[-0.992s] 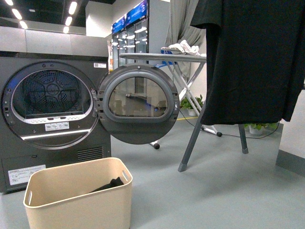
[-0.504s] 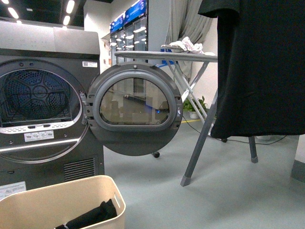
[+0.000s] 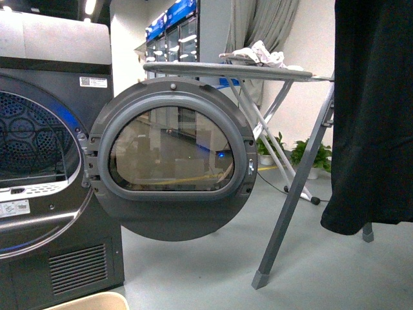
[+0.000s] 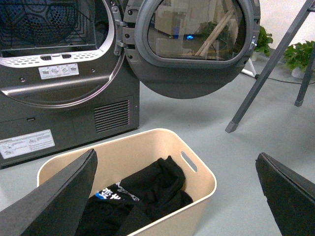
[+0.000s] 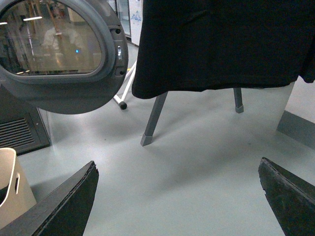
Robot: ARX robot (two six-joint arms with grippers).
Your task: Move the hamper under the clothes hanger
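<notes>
So the beige smooth plastic tub-shaped hamper (image 4: pixel 206 191) is sitting on the grey floor (image 5: pixel 206 162) at the near left, right in front of the dark grey dryer (image 3: pixel 39 194) and just this side of its round open door (image 3: pixel 171 168). In the front view it's only peeking in as a sliver at the near edge. Some black clothing (image 4: pixel 142 191) is lying inside it.

The left gripper (image 4: pixel 174 155) is hovering short of the hamper and higher than it, with its fingers (image 4: pixel 59 196) spread wide, holding nothing and not touching the tub. The right gripper (image 5: pixel 177 162) is also gaping open and empty, hanging over bare floor, with the hamper off on its dryer side.

The tall dark grey metal clothes hanger (image 3: pixel 290 200) is standing over to the right with a black garment (image 3: pixel 371 116) draping from it, well apart from the hamper. A grey ironing board (image 3: pixel 226 70) is standing farther back, behind the door.
</notes>
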